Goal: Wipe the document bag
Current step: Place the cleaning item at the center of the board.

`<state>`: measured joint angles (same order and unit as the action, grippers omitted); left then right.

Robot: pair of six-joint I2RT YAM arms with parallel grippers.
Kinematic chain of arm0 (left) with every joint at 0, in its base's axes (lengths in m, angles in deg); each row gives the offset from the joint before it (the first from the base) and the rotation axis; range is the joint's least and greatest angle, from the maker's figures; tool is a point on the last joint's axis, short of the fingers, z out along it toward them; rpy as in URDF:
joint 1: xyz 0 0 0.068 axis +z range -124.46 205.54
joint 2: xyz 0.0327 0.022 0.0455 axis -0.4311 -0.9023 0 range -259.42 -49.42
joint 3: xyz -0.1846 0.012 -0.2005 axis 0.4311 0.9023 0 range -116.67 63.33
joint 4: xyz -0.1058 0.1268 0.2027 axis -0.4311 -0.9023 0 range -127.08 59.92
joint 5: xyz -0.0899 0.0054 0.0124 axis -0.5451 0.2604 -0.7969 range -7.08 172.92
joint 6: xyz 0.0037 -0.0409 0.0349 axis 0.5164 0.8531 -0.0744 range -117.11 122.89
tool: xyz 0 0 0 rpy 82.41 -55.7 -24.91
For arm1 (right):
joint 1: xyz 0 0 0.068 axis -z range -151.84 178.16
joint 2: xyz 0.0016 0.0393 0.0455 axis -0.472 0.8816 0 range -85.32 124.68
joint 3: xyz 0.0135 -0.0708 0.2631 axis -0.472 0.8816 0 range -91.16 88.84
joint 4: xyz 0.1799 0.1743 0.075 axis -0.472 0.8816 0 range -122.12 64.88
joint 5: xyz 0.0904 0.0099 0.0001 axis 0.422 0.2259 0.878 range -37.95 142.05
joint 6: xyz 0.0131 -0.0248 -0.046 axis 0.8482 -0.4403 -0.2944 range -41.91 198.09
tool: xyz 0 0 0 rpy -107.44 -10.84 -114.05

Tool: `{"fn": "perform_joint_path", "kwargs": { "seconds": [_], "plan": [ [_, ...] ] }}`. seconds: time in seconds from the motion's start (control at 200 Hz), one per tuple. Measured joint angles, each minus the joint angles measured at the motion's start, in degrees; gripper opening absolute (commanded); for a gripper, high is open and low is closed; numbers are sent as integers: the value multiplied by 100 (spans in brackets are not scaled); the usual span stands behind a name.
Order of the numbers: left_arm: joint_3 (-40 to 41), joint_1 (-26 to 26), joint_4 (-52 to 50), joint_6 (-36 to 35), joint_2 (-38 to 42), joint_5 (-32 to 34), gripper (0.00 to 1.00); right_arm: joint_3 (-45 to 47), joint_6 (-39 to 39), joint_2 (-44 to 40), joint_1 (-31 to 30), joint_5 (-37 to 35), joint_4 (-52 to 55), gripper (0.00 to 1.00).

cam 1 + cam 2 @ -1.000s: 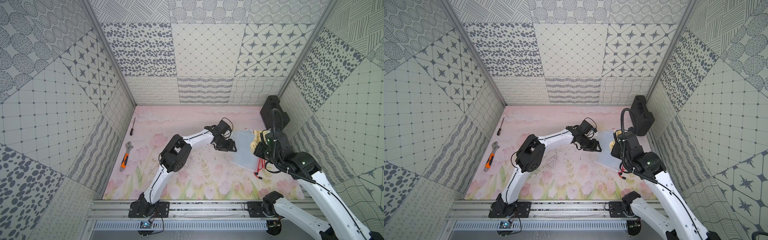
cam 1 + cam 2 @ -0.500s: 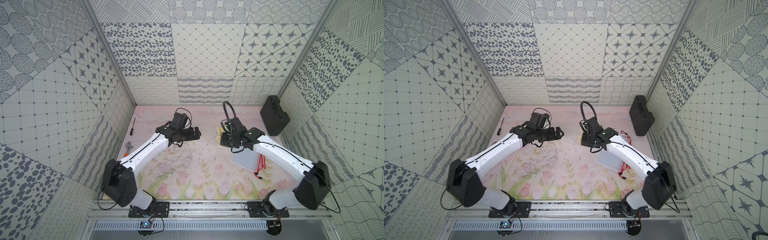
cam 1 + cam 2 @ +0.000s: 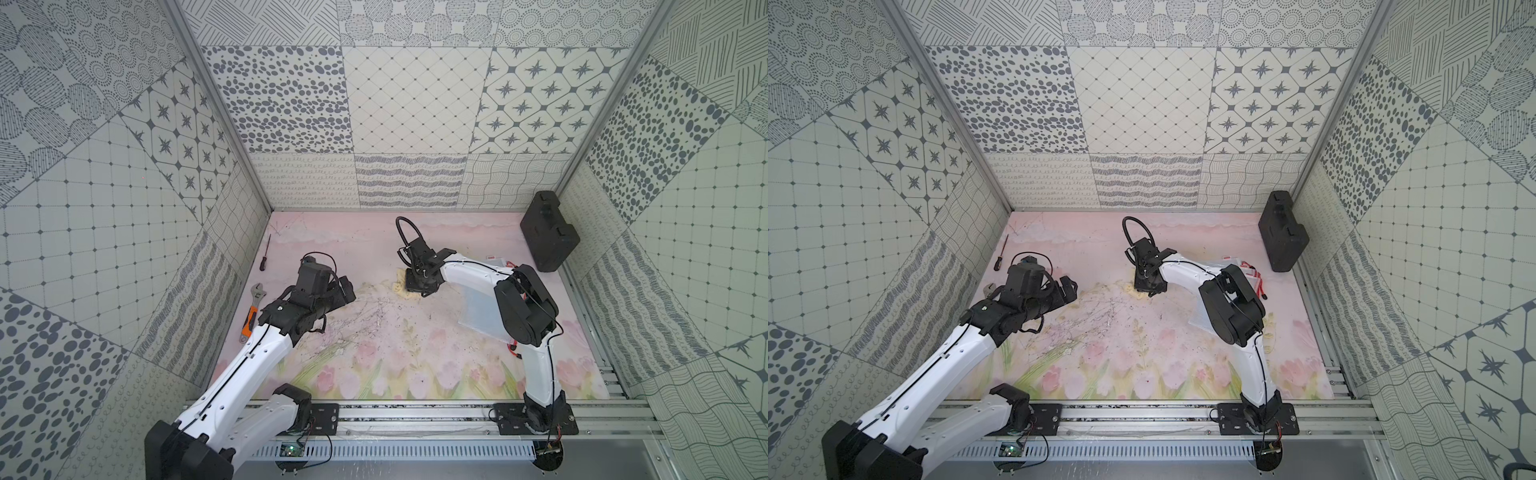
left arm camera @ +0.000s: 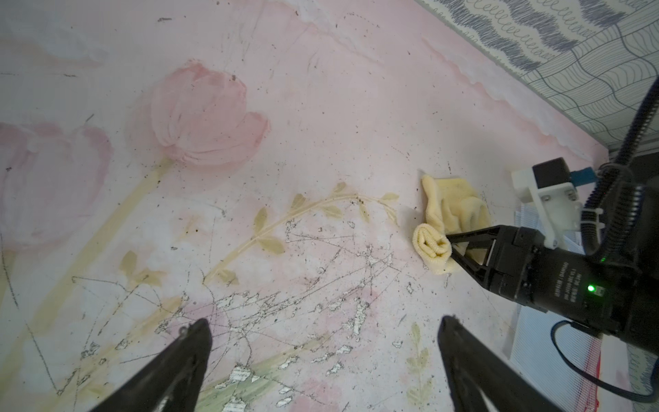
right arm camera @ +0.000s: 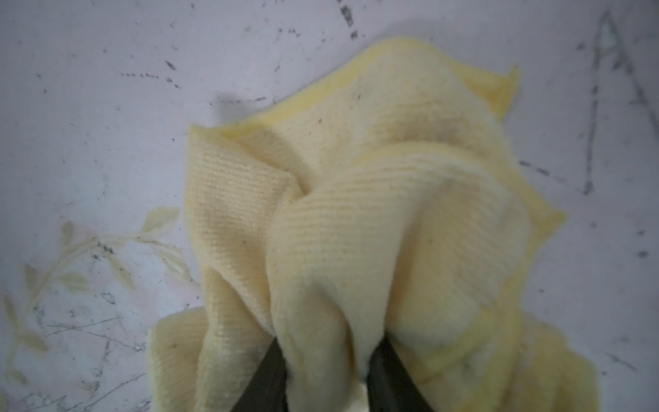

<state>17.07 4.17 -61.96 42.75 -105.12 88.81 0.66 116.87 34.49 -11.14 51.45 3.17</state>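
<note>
The yellow cloth (image 3: 401,286) lies crumpled on the bench (image 3: 374,353), and the right gripper (image 3: 419,287) stands on it pointing down. In the right wrist view its fingers (image 5: 271,374) are opening around a raised fold of the cloth. Whether they still touch it is hard to judge, since the fabric hides their tips.

The document bag (image 3: 478,311), a translucent sleeve, lies flat just to the right of the cloth and apart from it, partly under the right arm.

To the left of the cloth, the left gripper (image 3: 347,291) hangs above the scratched surface with its fingers (image 4: 185,356) spread wide and nothing between them.

Farther left of the cloth lie a wrench (image 3: 251,309) and a screwdriver (image 3: 264,257). Well to the right of it and farther back stands a black case (image 3: 548,237).
</note>
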Motion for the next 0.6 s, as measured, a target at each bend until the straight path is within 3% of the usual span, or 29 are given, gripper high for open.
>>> {"fn": "perform_joint_path", "kwargs": {
  "seconds": [0.035, 0.105, 0.12, 0.24, 0.365, 0.48, 0.6],
  "plan": [
    [-2, 9, -7, 7, -15, 20, 99, 0, -33, -17, -2, -17, -24, 53],
    [-33, 24, -9, 7, -63, 66, 99, 4, -87, -70, -44, -48, -28, 94],
    [-46, 33, -11, 7, -74, 74, 99, 4, -98, -87, -50, -59, -28, 98],
    [-219, 70, -48, -20, -149, 184, 99, 7, -278, -457, -63, -142, 48, 99],
    [-474, 146, -55, -125, -181, 398, 99, 72, -452, -1373, -59, -282, 33, 99],
    [-680, 286, -59, -343, -186, 728, 99, 490, -614, -2706, -22, -544, -271, 99],
    [-675, 448, 105, -916, -107, 1143, 99, 1539, -761, -4439, 280, -1062, -675, 99]
  ]
}}
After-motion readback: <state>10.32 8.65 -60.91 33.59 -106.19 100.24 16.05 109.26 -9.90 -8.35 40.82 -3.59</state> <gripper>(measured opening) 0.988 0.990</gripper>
